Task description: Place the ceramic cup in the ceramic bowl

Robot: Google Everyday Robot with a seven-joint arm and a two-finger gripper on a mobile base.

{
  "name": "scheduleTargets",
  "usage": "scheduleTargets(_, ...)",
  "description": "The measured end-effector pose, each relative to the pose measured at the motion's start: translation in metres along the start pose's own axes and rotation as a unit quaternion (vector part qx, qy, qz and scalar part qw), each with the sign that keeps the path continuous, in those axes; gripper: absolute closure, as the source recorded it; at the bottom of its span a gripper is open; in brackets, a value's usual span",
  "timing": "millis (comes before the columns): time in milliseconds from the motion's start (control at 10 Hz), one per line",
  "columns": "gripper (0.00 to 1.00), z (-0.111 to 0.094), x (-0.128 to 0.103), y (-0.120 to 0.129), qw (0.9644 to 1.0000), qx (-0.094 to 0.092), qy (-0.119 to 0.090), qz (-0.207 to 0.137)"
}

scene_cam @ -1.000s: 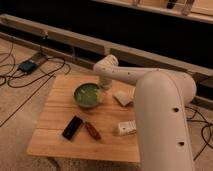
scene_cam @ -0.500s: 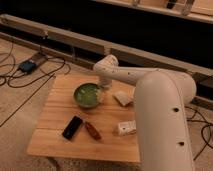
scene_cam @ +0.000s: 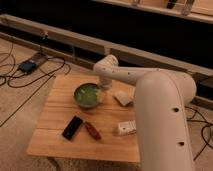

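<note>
1. Nothing has shifted over the last second: the arm holds the same pose, and the gripper (scene_cam: 103, 90) still hangs at the 3 o'clock rim of the bowl (scene_cam: 85, 95)
2. I cannot tell how the jaws stand. A pale shape (scene_cam: 101, 96) is touching or just over that rim, and I cannot tell whether it is the cup or part of the gripper
3. My reading: the cup is not clearly inside the bowl and I cannot tell whether it is held, so the placing does not look close to done
4. On the desk (scene_cam: 57, 107), a whitish block (scene_cam: 122, 97) lies near the bowl at 3 o'clock, a bottle (scene_cam: 126, 128) at 4 o'clock, a reddish thing (scene_cam: 92, 130) at 6 and a black slab (scene_cam: 73, 127) at 7
5. None of these sits between gripper and bowl; the block is nearest the arm's way back
</note>
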Motion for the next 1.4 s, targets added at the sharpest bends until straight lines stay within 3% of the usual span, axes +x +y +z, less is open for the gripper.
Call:
scheduleTargets(800, 0.2, -0.002, 0.0, -0.002, 1.0, 0.002, -0.001, 0.001)
scheduleTargets(1100, 0.2, -0.033, 0.017, -0.028, 0.9996, 0.022, 0.002, 0.019)
scheduleTargets(1400, 0.2, -0.052, 0.04, -0.037, 0.9985, 0.033, 0.015, 0.042)
